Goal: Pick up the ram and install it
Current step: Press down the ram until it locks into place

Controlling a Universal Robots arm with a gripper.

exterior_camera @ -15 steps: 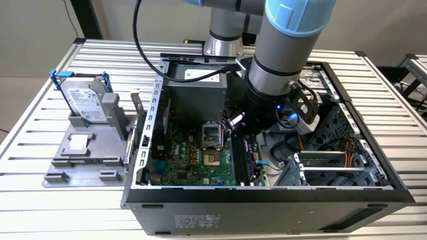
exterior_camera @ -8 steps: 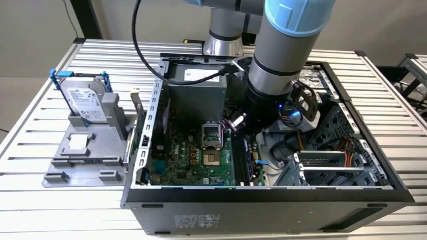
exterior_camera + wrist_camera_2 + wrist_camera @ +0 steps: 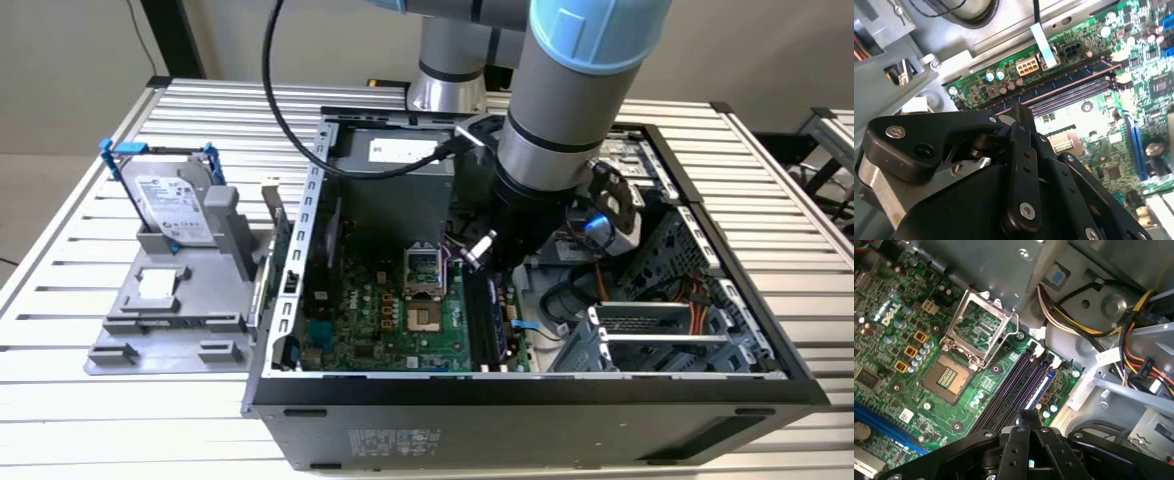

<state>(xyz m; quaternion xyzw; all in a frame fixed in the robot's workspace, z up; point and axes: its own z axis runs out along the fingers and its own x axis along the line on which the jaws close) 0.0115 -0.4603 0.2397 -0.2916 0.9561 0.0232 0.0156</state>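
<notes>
My fingers [image 3: 1029, 416] are drawn together, clamped on nothing, low inside the open computer case [image 3: 534, 405] on the desk [image 3: 200, 110]. They hang over the motherboard [image 3: 914, 390], right at one end of the ram [image 3: 1041, 384], which stands on edge among the long black slots [image 3: 1004, 395], apparently seated in one.
</notes>
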